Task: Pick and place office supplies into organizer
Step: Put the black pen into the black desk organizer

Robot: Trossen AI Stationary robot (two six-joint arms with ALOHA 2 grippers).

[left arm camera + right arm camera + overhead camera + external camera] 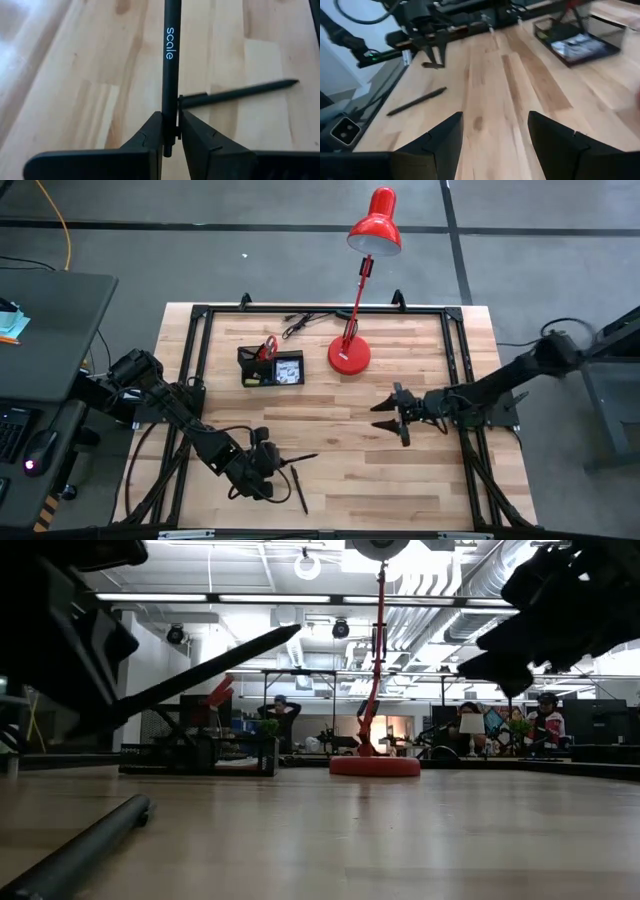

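Left gripper (pixel 171 131): near the front-left part of the table (pixel 420 480), fingers pinched tight on a black pen (pixel 170 60) marked "scale", which sticks out ahead of the fingertips; in the low view the pen is raised off the wood at a slant
Second pen (pixel 299 489): lying flat on the wood just beside the left gripper, towards the front edge
Right gripper (pixel 388 413): right of the table's middle, jaws parted with nothing between them, wood showing in the gap
Organizer (pixel 271 367): black caddy at the back-left of the table, beside the lamp's base and well apart from both grippers
Red-handled scissors (pixel 268 347): standing in the caddy's cup section
Patterned packet (pixel 289 371): lying in the caddy's lower tray
Red lamp (pixel 352 350): round base on the table behind the middle, its shade reaching past the back edge
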